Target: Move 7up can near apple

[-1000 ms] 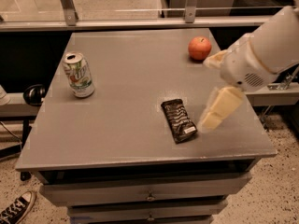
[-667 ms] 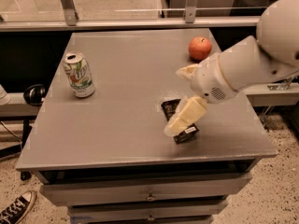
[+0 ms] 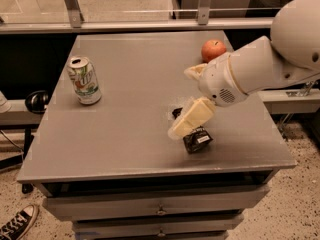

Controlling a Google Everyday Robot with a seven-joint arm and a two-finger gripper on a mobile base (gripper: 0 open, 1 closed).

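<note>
The 7up can [image 3: 84,80] stands upright on the left side of the grey table [image 3: 130,114], white and green with a silver top. The orange-red apple [image 3: 213,49] sits near the table's far right edge. My gripper [image 3: 180,103] hangs over the middle right of the table, well to the right of the can and in front of the apple. Its cream fingers [image 3: 192,118] are spread apart and hold nothing. The white arm [image 3: 270,66] reaches in from the right.
A flat black snack wrapper [image 3: 196,138] lies on the table under the lower finger, partly hidden by it. A metal rail [image 3: 150,25] runs behind the table. Drawers sit below the front edge. A sneaker [image 3: 17,223] is on the floor at the lower left.
The arm and gripper have moved left and toward the table's middle, now over the black wrapper. The can and apple have not moved.
</note>
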